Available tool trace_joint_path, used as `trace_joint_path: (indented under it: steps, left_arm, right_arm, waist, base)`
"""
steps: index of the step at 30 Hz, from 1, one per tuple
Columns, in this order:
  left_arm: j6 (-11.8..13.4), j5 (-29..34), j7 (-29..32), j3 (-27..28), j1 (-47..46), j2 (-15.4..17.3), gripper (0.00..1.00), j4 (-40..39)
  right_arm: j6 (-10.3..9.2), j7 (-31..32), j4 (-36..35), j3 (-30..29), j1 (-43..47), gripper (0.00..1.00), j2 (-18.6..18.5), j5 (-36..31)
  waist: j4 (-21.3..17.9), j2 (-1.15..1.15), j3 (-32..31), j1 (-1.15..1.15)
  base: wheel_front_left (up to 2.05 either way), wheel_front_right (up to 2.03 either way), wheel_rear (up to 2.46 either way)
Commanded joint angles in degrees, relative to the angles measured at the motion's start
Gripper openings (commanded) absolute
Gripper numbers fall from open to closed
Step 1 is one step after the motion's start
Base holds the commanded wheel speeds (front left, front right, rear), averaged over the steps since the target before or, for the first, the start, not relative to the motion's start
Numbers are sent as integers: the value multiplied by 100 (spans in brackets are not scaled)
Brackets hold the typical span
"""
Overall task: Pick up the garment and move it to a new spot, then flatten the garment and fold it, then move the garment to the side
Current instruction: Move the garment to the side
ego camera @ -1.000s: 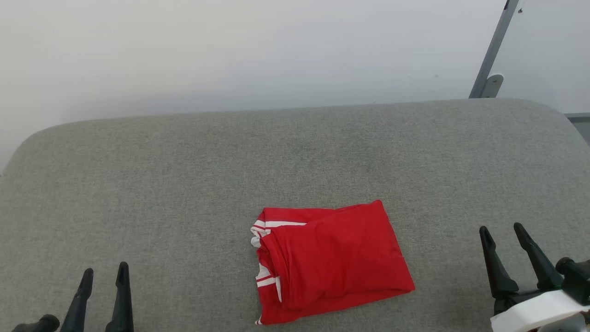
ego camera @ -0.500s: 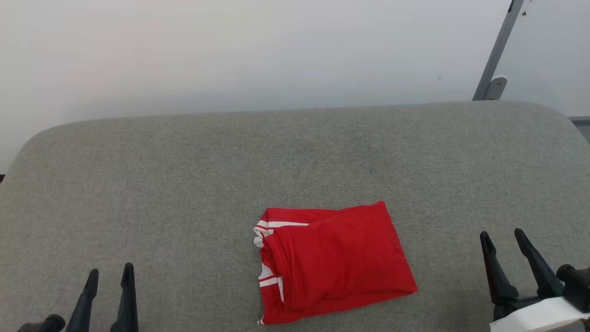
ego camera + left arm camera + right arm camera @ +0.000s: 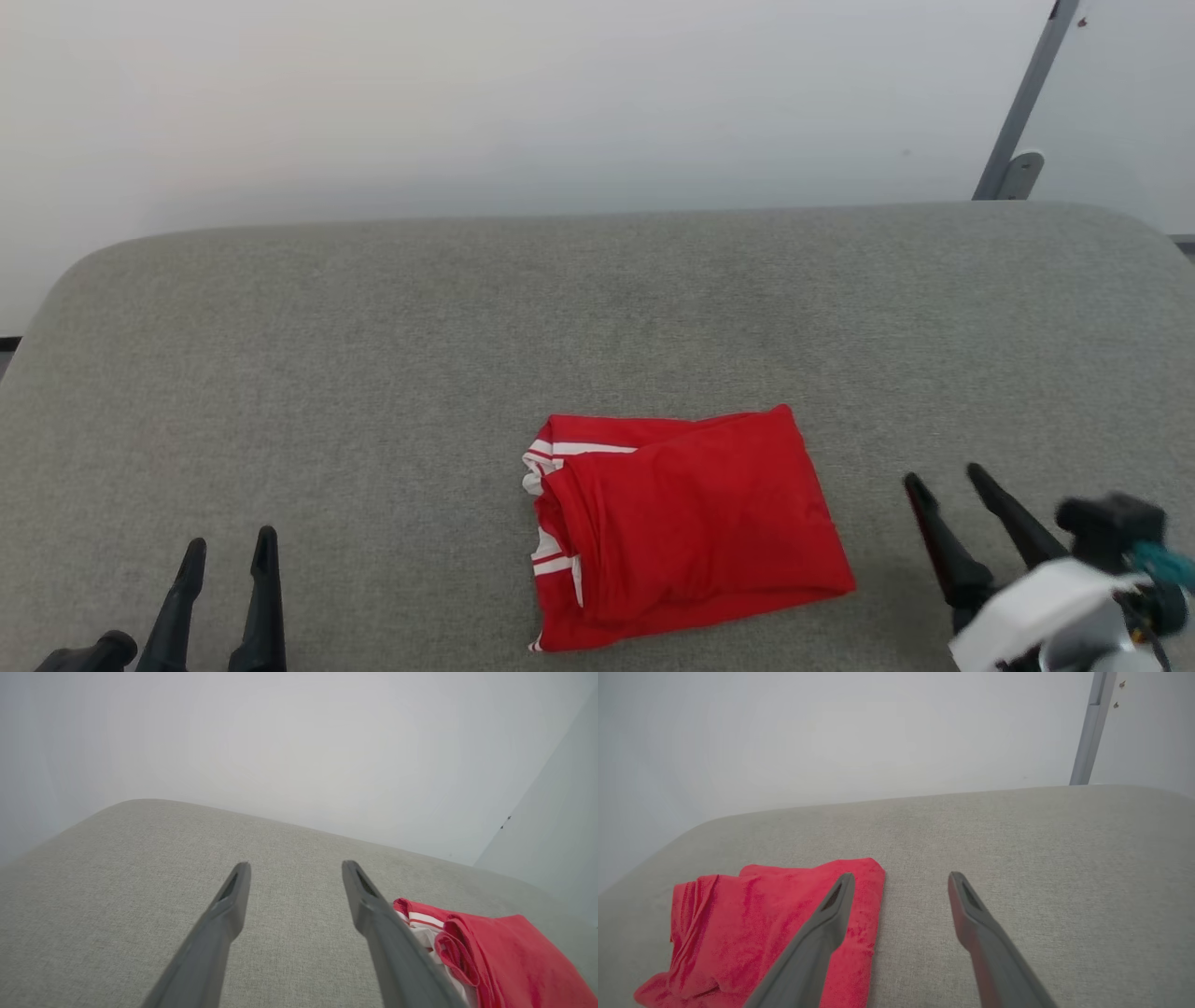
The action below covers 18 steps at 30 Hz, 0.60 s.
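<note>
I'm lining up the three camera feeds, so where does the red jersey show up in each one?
Head view: jersey lower centre, folded, on the grey cushion.
Left wrist view: lower right corner, striped trim toward the camera.
Right wrist view: lower left, far corner near centre.
Shared landmark: the cushion's curved far edge against the pale wall.

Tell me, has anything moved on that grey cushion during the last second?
The right gripper has swung to its left, toward the folded red garment, with its fingers open and empty. Nothing was grasped or let go. The garment lies as it did on the grey cushion, and the left gripper stays open where it was. The slight shift of the whole head view is the camera moving.
</note>
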Motion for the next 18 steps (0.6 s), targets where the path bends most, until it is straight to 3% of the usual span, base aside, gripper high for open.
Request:
trace_joint_path:
  steps: [1,9,18]
  left_arm:
    - [-11,-30,-30,-6,-69,9,100,-21]
    - [-11,-71,-30,-97,-198,46,100,0]
    - [-11,-179,-30,-266,-433,63,100,109]
  right_arm:
    - [0,188,11,127,-164,100,-54,110]
    - [0,1962,307,830,-1119,100,-505,622]
    - [0,3515,790,1208,-1907,100,-657,946]
  waist:
    - [32,0,28,0]
    - [271,0,272,0]
    - [583,0,568,0]
  base:
    - [0,0,0]
    - [0,0,0]
    - [0,0,0]
